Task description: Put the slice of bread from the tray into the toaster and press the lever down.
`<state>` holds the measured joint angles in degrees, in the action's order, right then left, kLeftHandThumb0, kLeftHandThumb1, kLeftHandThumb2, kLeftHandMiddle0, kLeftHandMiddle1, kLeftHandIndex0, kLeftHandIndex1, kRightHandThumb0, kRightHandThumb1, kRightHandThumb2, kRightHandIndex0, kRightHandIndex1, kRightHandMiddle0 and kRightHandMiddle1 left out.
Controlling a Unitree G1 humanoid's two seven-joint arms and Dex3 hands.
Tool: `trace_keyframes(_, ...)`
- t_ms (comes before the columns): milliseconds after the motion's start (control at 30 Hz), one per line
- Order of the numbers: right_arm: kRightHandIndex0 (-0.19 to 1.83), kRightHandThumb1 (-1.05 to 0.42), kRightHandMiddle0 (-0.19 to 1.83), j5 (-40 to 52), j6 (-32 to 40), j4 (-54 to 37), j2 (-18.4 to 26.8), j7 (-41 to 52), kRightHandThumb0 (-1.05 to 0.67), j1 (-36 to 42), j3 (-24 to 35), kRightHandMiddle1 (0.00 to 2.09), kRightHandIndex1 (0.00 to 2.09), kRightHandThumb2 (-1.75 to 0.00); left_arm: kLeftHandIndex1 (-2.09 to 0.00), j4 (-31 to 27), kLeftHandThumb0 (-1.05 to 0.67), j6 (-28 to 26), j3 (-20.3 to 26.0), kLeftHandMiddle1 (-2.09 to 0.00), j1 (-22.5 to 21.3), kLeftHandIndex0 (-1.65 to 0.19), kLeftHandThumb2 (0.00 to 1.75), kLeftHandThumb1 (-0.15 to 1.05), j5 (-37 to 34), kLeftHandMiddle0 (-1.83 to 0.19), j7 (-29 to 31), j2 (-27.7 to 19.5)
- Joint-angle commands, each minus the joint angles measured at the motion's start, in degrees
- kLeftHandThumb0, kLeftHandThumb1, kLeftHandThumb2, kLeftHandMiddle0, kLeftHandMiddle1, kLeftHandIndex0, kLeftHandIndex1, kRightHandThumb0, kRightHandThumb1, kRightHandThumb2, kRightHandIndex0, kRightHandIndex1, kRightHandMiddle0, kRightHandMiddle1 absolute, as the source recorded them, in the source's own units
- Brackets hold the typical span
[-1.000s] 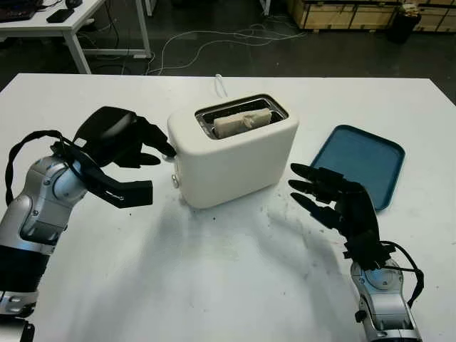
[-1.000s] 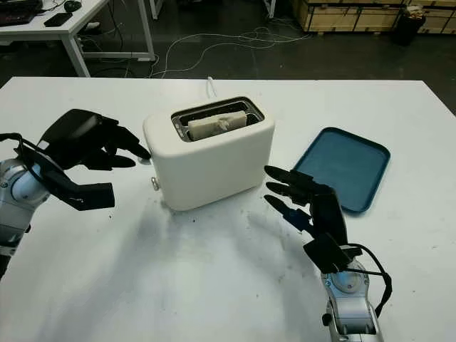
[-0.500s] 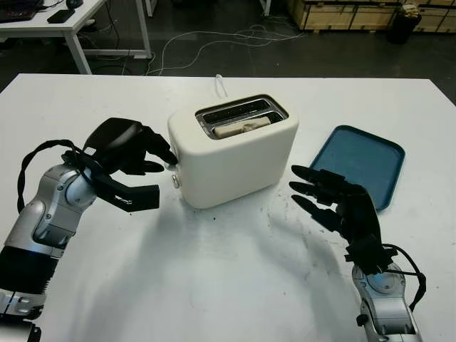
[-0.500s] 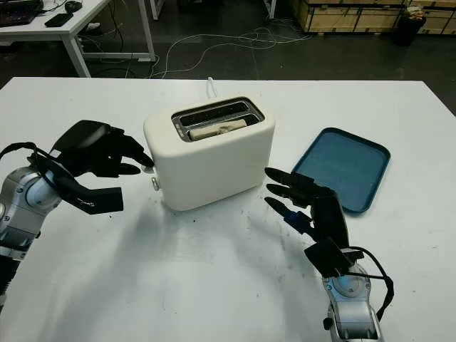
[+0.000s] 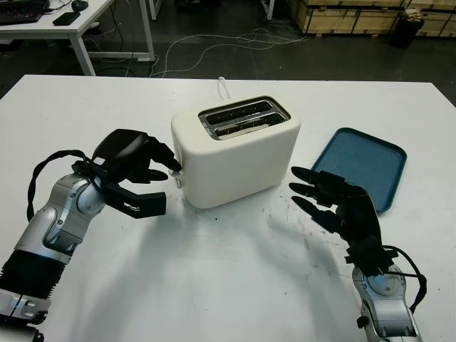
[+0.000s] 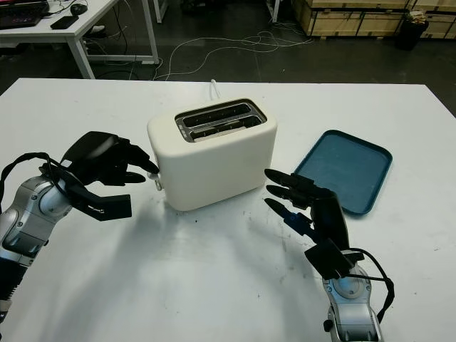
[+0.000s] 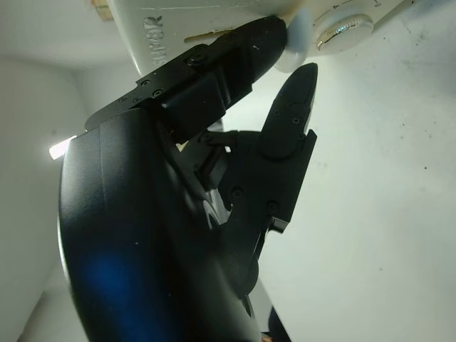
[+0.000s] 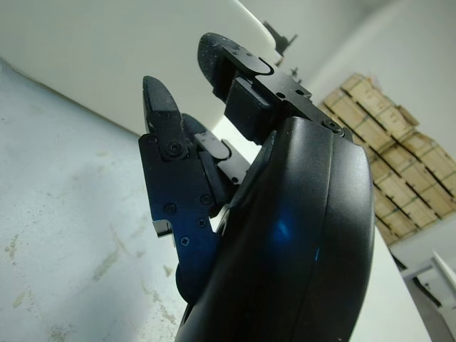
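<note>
– Left eye view: where is the bread?
– Sunk low in the front slot of the cream toaster (image 5: 235,153), barely visible.
– And the left hand (image 5: 139,160)?
– Fingers curled, a fingertip (image 7: 267,43) on the lever (image 7: 296,35) at the toaster's end, grasping nothing.
– The right hand (image 5: 331,203)?
– Open, beside the toaster, toward the blue tray (image 5: 360,165) on the bench (image 5: 228,285).

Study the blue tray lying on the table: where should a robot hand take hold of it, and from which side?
Probably the raised rim of the blue tray at its near corner, coming from the side of the open right robot hand. The tray lies flat, so only that thin lip offers purchase, and that corner lies closest to the hand.
</note>
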<state>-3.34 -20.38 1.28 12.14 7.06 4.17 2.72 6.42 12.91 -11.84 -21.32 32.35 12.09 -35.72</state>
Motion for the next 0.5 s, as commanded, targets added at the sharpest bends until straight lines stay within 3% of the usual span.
trace_keyframes(0,0.95,-0.92,0.84,0.5,0.7,-0.6,0.0,0.2,-0.21,0.0,0.0,0.0,0.0,-0.07,0.0,0.8,-0.25,-0.2,-3.2,-1.47,2.5,-1.25,0.01,0.82,0.8,-0.78,3.0,1.0)
trace_keyframes(467,0.95,-0.92,0.84,0.2,0.0,-0.5,-0.1,0.2,-0.21,-0.2,0.0,0.0,0.0,-0.07,0.0,2.0,-0.24,-1.0,-2.8,-1.53,0.4,-1.22,0.0,0.83,0.9,-0.76,2.5,0.7)
